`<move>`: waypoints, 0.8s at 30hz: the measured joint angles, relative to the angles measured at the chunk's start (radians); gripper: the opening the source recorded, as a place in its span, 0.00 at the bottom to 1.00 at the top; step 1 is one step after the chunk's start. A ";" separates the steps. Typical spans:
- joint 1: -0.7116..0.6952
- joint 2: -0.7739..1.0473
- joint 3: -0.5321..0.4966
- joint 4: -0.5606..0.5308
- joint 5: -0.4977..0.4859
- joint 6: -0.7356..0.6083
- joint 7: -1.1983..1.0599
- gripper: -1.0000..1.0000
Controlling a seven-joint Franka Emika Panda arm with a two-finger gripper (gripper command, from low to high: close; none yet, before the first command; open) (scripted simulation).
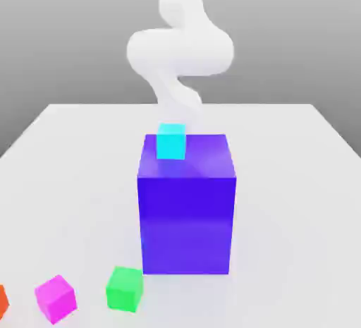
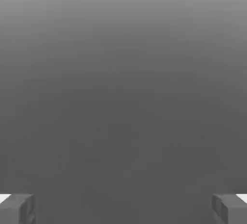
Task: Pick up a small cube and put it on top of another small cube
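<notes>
Hand view: gripper (image 2: 123,208) seen spread wide, nothing held between fingertips (image 2: 17,208). Exterior view: small cube (image 1: 56,297), magenta, located on table (image 1: 296,199) well away from gripper, near green cube (image 1: 125,288). Risk judged: big blue-violet block (image 1: 187,203) carrying cyan cube (image 1: 170,141) could be struck during reach toward small cube.

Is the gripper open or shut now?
Open. In the hand view the gripper has its two fingertips far apart at opposite edges, with nothing between them.
</notes>
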State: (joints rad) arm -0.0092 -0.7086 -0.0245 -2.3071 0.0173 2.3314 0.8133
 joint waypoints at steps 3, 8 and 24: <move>-0.013 0.114 -0.029 -0.009 0.023 0.039 0.016 0.50; -0.035 0.297 -0.074 -0.023 0.059 0.102 0.041 0.50; -0.148 0.874 -0.178 -0.069 0.146 0.303 0.141 0.50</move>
State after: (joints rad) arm -0.1571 0.1651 -0.2028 -2.3763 0.1631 2.6341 0.9546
